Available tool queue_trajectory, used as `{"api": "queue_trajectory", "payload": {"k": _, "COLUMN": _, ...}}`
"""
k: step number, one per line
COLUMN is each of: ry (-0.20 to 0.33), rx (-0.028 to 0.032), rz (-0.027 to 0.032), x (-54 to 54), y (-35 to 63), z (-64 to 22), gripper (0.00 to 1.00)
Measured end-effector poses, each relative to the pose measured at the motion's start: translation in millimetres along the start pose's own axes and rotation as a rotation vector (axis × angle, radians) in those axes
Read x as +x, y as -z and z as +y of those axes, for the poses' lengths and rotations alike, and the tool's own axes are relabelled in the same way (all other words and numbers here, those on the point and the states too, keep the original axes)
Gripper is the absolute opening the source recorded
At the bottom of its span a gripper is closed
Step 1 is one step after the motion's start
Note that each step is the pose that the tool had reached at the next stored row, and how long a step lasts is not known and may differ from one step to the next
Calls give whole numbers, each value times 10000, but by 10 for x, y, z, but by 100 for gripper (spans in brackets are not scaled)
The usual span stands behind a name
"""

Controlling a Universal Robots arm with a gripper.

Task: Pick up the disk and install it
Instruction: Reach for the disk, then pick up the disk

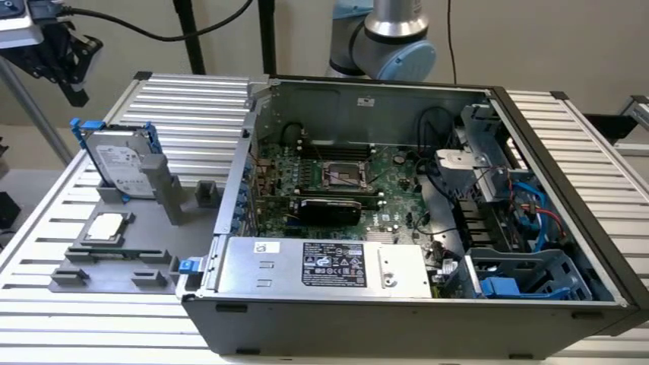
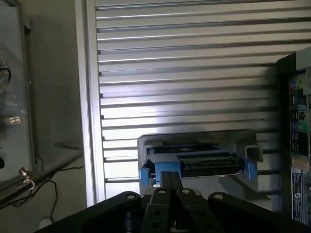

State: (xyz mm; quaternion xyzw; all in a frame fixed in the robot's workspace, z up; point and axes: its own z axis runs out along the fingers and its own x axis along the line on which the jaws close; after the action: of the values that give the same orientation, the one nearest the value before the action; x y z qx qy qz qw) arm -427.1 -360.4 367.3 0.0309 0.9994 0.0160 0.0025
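The disk [image 1: 117, 163] stands upright in a slot of the grey fixture [image 1: 152, 220] at the exterior view's left, outside the computer case. Its white label faces forward and blue carrier rails run along its edges. My gripper [image 1: 73, 90] hangs in the air well above the disk, toward the exterior view's upper left, holding nothing. In the wrist view the disk [image 2: 199, 162] appears edge-on with its blue rail ends, just beyond the gripper [image 2: 168, 174], whose fingers are pressed together and touch nothing.
The open computer case [image 1: 568, 152] lies on the ribbed aluminium table [image 1: 193, 99], with the motherboard, a silver power supply [image 1: 324, 265] and a blue drive cage [image 1: 527, 277] inside. A small square CPU chip [image 1: 106, 226] rests on the fixture in front of the disk.
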Motion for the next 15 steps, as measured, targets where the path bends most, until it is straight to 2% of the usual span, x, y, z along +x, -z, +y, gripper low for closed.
{"api": "queue_trajectory", "payload": {"k": 4, "ry": 14, "rx": 3, "rz": 8, "x": -23, "y": 1, "z": -33, "gripper": 0}}
{"api": "queue_trajectory", "payload": {"k": 15, "ry": 12, "rx": 3, "rz": 10, "x": -24, "y": 1, "z": -34, "gripper": 0}}
